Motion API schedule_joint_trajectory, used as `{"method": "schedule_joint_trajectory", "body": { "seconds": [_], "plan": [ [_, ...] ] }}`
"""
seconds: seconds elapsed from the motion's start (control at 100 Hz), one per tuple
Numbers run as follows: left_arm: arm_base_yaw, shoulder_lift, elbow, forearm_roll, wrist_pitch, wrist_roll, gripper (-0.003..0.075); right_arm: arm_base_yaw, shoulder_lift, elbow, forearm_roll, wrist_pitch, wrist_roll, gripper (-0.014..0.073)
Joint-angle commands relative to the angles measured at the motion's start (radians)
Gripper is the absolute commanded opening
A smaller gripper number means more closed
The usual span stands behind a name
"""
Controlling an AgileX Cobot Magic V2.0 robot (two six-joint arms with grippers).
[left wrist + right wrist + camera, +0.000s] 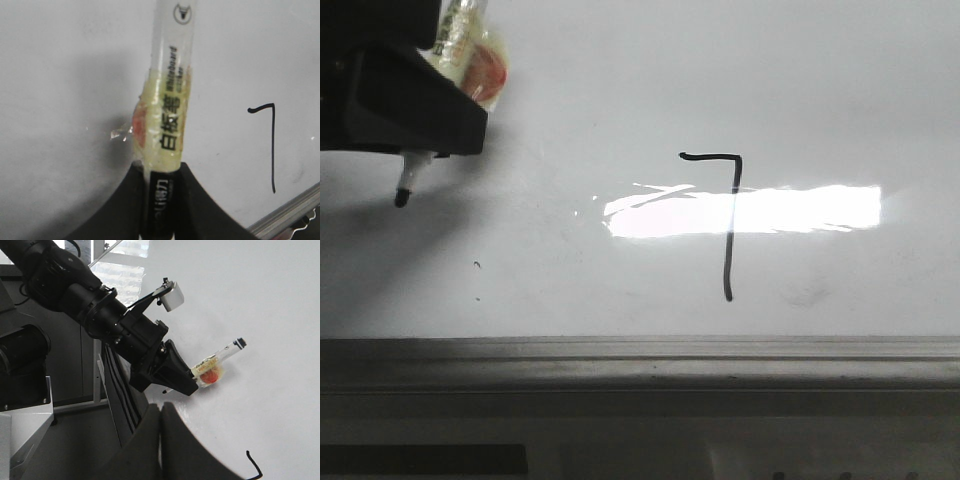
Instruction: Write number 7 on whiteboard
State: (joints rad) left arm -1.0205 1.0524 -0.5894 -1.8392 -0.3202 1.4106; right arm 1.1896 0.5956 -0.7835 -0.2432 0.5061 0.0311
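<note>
Left end effector [415, 125]: black, two-fingered, closed on a pen barrel wrapped in yellowish tape; the pen's tip projects below the fingers, its clear rear end above them. Left arm [75, 295]: black, jointed, reaching in at a slant, with a small white block mounted near the wrist. Right end effector [161, 440]: black fingers pressed together, nothing between them.

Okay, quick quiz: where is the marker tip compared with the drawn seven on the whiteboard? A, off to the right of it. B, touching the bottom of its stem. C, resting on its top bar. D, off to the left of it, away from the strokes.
D: in the front view the marker tip, held in the left claw, sits far left of the number 7, with bare whiteboard between them.
</note>
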Motion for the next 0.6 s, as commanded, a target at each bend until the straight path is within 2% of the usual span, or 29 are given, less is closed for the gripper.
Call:
{"method": "schedule_joint_trajectory", "body": {
  "seconds": [0.0, 0.1, 0.33, 0.59],
  "plan": [
    [-0.081, 0.008, -0.061, -0.029, -0.081, -0.051, -0.0020, -0.001, 0.001, -0.029, -0.021, -0.069, -0.005, -0.0064],
    [-0.126, 0.059, -0.075, -0.017, -0.081, -0.156, -0.0020, -0.001, 0.001, -0.029, -0.021, -0.069, -0.005, -0.0064],
    [-0.126, 0.177, -0.075, 0.115, -0.137, -0.400, -0.0020, -0.001, 0.001, -0.029, -0.021, -0.069, -0.005, -0.0064],
    [-0.125, 0.222, -0.075, 0.196, -0.255, -0.542, -0.0020, -0.001, 0.001, -0.029, -0.021, -0.067, -0.005, -0.0064]
  ]
}}
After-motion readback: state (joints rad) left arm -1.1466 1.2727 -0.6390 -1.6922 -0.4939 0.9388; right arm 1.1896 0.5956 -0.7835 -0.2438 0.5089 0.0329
